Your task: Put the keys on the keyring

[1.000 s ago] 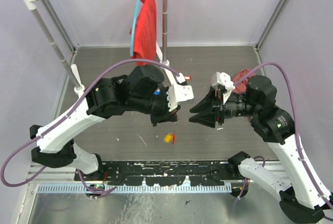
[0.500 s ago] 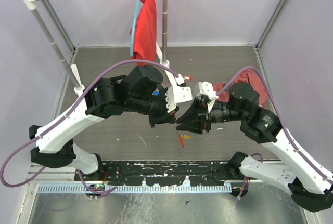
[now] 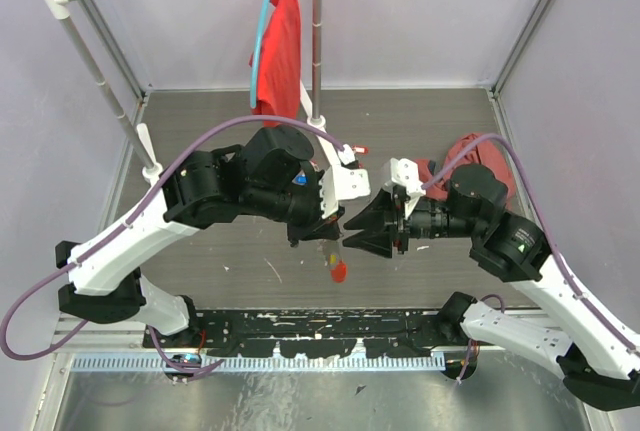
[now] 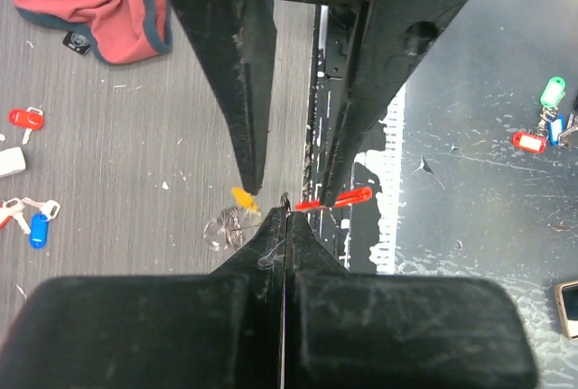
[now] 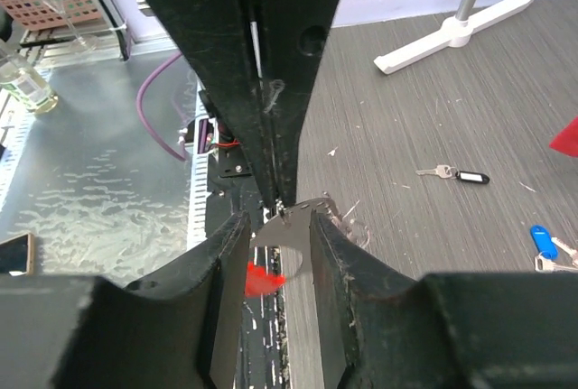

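The left gripper is pinched shut on the thin chain of the keyring, its red piece dangling just below; the right gripper stands part open, fingers flanking that tip; loose keys lie on the table.

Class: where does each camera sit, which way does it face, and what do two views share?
Top external: above and behind, looking down on arm bases, left gripper, right gripper.
Left wrist: looks along its shut fingers at the right gripper.
Right wrist: looks between its open fingers at the left gripper.
Shared by wrist views: the keyring.
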`<action>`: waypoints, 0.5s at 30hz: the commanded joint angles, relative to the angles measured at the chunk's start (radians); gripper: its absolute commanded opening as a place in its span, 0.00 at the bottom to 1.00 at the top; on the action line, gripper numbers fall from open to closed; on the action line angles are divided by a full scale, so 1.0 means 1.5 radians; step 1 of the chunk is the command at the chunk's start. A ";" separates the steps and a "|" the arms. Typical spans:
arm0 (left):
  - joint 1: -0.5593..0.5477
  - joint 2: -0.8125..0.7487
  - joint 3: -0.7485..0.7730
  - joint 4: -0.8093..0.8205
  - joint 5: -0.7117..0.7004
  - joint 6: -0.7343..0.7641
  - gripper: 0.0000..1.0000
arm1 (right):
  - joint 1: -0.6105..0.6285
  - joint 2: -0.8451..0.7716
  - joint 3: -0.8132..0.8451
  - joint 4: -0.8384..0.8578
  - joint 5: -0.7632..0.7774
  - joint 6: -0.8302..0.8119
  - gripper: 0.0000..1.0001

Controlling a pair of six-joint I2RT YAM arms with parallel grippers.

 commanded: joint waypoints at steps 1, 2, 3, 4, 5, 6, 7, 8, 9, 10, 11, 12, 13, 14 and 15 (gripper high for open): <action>-0.003 -0.019 0.010 0.022 0.030 0.005 0.00 | -0.001 0.000 0.017 0.010 0.023 -0.012 0.39; -0.004 -0.019 0.010 0.023 0.033 0.006 0.00 | -0.001 0.002 0.018 0.011 0.023 -0.012 0.39; -0.004 -0.020 0.009 0.024 0.037 0.005 0.00 | -0.001 0.005 0.019 0.011 0.021 -0.012 0.39; -0.004 -0.021 0.009 0.024 0.041 0.005 0.00 | -0.001 0.009 0.020 0.011 0.016 -0.012 0.38; -0.004 -0.022 0.009 0.026 0.045 0.006 0.00 | -0.001 0.013 0.020 0.014 0.010 -0.011 0.36; -0.004 -0.023 0.007 0.028 0.047 0.006 0.00 | -0.001 0.016 0.019 0.016 0.004 -0.010 0.32; -0.004 -0.024 0.007 0.030 0.048 0.005 0.00 | -0.001 0.018 0.019 0.019 -0.001 -0.008 0.28; -0.004 -0.025 0.006 0.033 0.048 0.005 0.00 | -0.001 0.019 0.019 0.021 -0.004 -0.008 0.24; -0.004 -0.026 0.004 0.035 0.048 0.006 0.00 | 0.000 0.019 0.019 0.021 -0.005 -0.008 0.20; -0.004 -0.026 0.002 0.036 0.048 0.006 0.00 | 0.000 0.019 0.020 0.021 -0.007 -0.009 0.17; -0.005 -0.028 0.002 0.036 0.048 0.007 0.00 | 0.000 0.017 0.021 0.022 -0.008 -0.008 0.13; -0.004 -0.028 0.001 0.037 0.047 0.008 0.00 | -0.001 0.015 0.020 0.023 -0.010 -0.009 0.10; -0.004 -0.029 -0.001 0.039 0.047 0.008 0.00 | -0.001 0.013 0.019 0.025 -0.013 -0.008 0.07; -0.004 -0.031 -0.003 0.042 0.046 0.008 0.00 | 0.000 0.010 0.017 0.029 -0.016 -0.007 0.04; -0.004 -0.035 -0.007 0.047 0.046 0.008 0.00 | -0.001 0.006 0.014 0.034 -0.018 -0.004 0.01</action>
